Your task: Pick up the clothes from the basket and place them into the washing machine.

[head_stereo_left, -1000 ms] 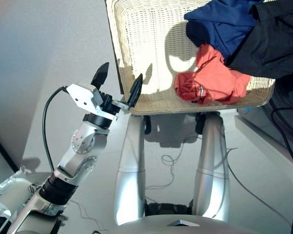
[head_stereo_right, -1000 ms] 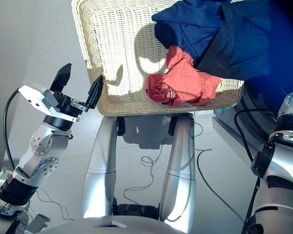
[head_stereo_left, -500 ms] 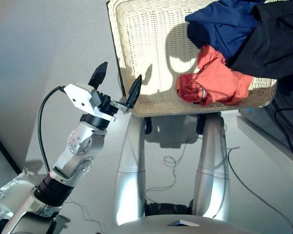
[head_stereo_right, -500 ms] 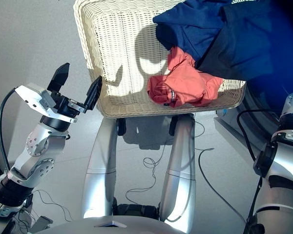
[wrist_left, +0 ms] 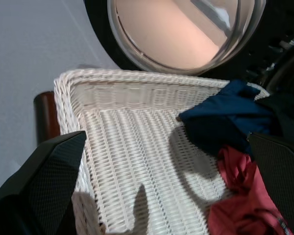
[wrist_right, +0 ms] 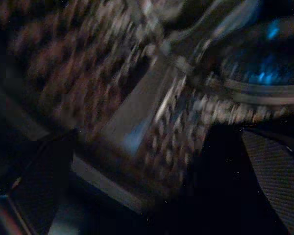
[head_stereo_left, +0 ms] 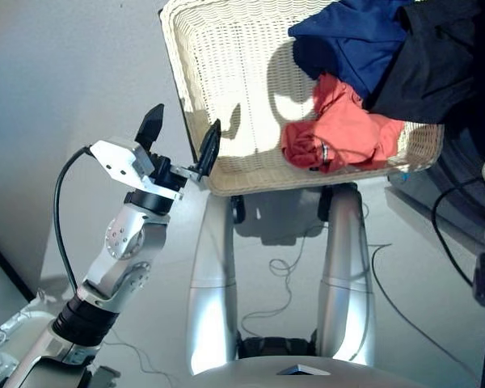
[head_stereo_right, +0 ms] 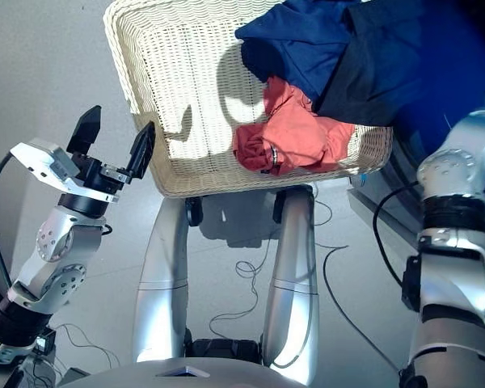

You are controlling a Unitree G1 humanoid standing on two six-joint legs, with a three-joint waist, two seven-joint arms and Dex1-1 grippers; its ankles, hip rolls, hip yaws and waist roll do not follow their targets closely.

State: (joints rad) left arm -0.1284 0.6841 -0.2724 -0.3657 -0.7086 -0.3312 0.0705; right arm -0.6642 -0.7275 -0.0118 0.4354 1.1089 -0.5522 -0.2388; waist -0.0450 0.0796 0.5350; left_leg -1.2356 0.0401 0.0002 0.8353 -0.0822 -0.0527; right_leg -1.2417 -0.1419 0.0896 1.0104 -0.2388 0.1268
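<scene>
Left gripper (head_stereo_left: 180, 141) spread wide and empty at the near-left corner of the cream wicker basket (head_stereo_left: 218, 81).
Right gripper (wrist_right: 152, 161) likewise spread, holding nothing, facing a blurred perforated steel drum (wrist_right: 83, 68). In the basket's right half, nearest first: coral red garment (head_stereo_left: 339, 133) against the near rim, navy blue garment (head_stereo_left: 352, 40) behind it, black garment (head_stereo_left: 428, 65) draped over the right edge. Farthest: washing machine's round glass door (wrist_left: 181, 29) beyond the far rim.

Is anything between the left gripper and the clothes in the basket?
Only the basket's low near rim. The open left gripper sits just outside that corner; past the rim is bare wicker up to the coral garment, with the navy and black ones beyond it.
</scene>
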